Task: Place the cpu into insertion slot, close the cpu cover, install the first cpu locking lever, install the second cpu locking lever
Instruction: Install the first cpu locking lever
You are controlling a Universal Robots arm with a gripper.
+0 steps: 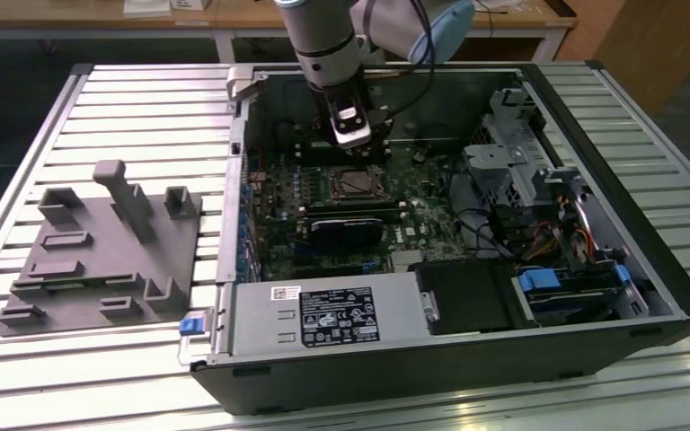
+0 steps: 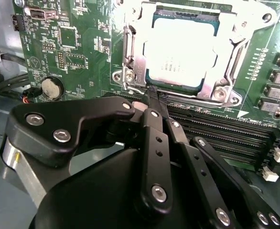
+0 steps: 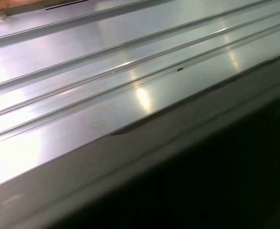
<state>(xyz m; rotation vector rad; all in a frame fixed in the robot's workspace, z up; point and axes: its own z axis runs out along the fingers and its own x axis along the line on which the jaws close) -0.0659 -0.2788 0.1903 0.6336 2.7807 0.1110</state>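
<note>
The end effector (image 2: pixel 152 98), pressed together, sits just beside the cover (image 2: pixel 130 62) over the chip (image 2: pixel 180 50); push gently.

A slatted metal table (image 1: pixel 141 108) reflected overhead light. Behind it stood a wooden bench (image 1: pixel 105 18) over dark floor (image 1: pixel 10 72).

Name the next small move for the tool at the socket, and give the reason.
Probably a slight nudge toward the lever at the cpu cover: the cpu already sits under the closed cover, and the tool, fingers together, is poised at the socket's edge.
</note>
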